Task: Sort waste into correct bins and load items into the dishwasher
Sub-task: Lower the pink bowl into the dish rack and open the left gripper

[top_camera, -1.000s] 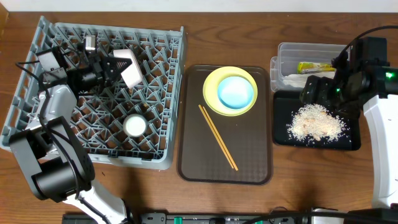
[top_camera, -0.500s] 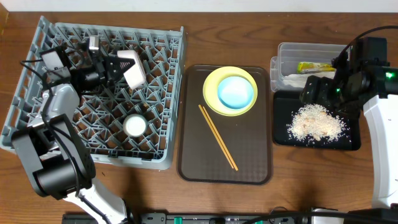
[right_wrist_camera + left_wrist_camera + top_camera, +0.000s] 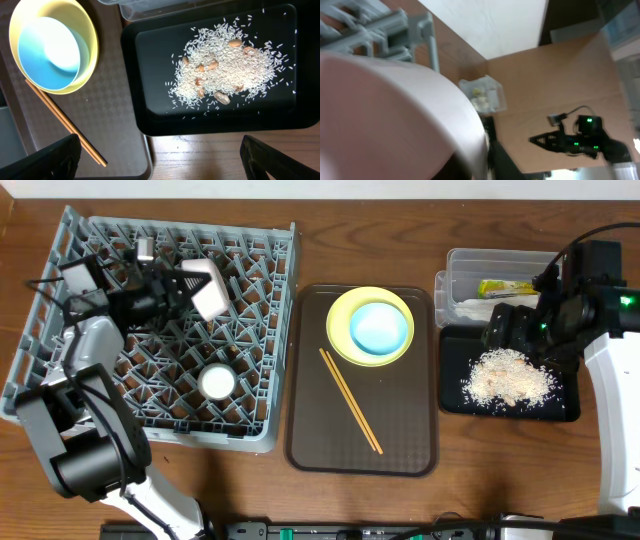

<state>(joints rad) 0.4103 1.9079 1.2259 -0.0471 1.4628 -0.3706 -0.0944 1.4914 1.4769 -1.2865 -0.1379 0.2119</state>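
The white bowl has shifted slightly up the grey rack, tipped on edge among the pegs so it drains, and I can't tell whether my left gripper still pinches it.

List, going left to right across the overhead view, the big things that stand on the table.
dish rack → brown tray → black tray. The clear tub is left out, since it lies behind the black tray and overlaps it.
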